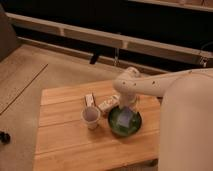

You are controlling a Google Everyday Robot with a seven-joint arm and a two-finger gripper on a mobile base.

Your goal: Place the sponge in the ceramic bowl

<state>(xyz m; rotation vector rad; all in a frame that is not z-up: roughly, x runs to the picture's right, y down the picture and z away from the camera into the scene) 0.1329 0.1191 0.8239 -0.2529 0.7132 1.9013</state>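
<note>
The green ceramic bowl (125, 124) sits on the wooden table (65, 140), right of centre. Inside it lies the blue-grey sponge (124, 119). My gripper (128, 106) hangs directly over the bowl at the end of the white arm, its tip just above the sponge.
An off-white cup (90, 116) stands left of the bowl. A white tube-like item (108, 104) and a small beige block (89, 99) lie behind the cup. My white arm (165, 87) crosses in from the right and covers the table's right edge. A dark bench runs along the back.
</note>
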